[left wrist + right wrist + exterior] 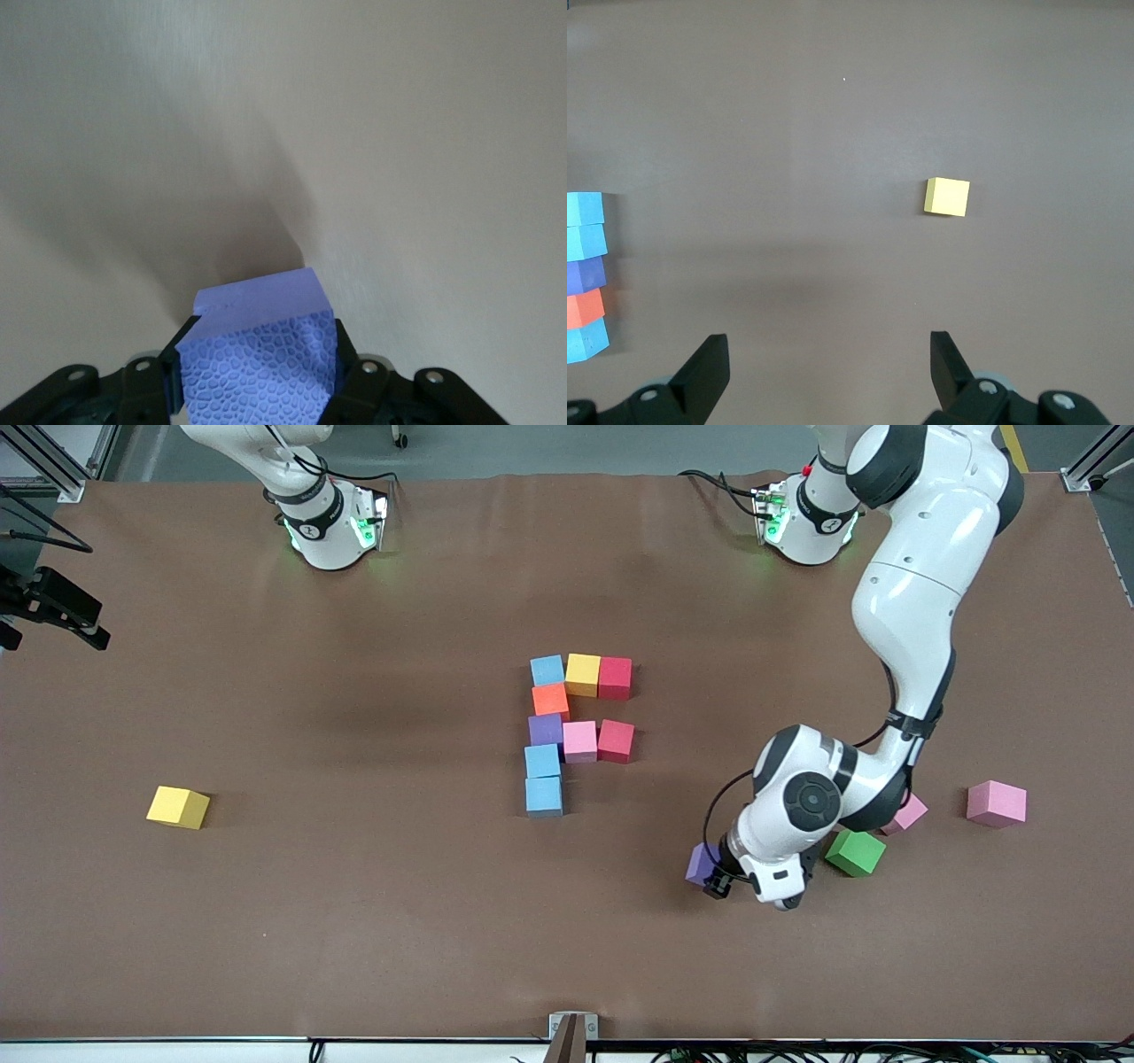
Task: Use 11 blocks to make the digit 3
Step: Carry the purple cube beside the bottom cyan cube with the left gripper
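Note:
The partial digit 3 (567, 726) lies at the table's middle, made of several touching blocks: a blue (547, 670), yellow (582, 674) and red (615, 677) row, then orange (550, 701), then a purple (546, 730), pink (579, 741) and red (616, 740) row, then two blue blocks (542, 779). My left gripper (716, 879) is shut on a purple block (702, 864), low over the table toward the left arm's end. The left wrist view shows the left gripper (257, 345) with that purple block (261, 305) between its fingers. My right gripper (830, 341) is open and empty, high over the table.
A green block (855, 852) and a partly hidden pink block (910, 812) lie beside the left arm's wrist. Another pink block (997, 803) lies toward the left arm's end. A yellow block (178, 807) sits toward the right arm's end and also shows in the right wrist view (948, 197).

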`<control>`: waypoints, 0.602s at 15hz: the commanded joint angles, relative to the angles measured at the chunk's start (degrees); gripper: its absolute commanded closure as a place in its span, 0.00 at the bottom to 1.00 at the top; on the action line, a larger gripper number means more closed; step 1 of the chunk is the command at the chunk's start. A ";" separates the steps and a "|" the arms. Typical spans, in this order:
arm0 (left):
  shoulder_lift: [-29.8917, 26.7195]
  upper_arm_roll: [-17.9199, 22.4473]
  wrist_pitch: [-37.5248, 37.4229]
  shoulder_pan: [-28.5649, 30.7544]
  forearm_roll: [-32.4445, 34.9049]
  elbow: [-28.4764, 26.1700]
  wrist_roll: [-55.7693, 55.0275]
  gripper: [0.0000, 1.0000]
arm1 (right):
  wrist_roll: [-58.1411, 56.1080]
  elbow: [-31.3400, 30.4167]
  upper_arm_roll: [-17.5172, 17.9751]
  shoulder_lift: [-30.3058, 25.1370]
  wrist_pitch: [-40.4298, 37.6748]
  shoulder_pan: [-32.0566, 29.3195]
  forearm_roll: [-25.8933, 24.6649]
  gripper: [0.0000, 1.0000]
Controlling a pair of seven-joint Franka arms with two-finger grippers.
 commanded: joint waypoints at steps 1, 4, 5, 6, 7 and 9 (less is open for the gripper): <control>0.82 0.82 -0.12 -4.25 -0.75 1.89 -7.81 0.80 | 0.46 0.94 0.15 0.36 -0.62 0.03 -0.17 0.00; 0.56 3.28 -0.20 -9.35 -0.58 2.06 -20.02 0.80 | 0.46 0.94 0.15 0.36 -0.62 0.03 -0.17 0.00; 0.39 5.03 -0.47 -11.80 -0.75 1.89 -24.15 0.80 | 0.46 0.94 0.15 0.36 -0.62 0.03 -0.25 0.00; 0.30 6.44 -0.82 -14.00 -0.66 1.89 -27.33 0.80 | 0.46 0.94 0.15 0.36 -0.62 0.11 -0.17 0.00; 0.03 8.11 -1.69 -15.94 -0.66 1.89 -30.23 0.80 | 0.46 0.94 0.15 0.36 -0.62 0.03 -0.17 0.00; -0.06 9.53 -2.58 -18.67 -0.75 2.06 -35.42 0.80 | 0.46 0.94 0.15 0.36 -0.62 0.11 -0.17 0.00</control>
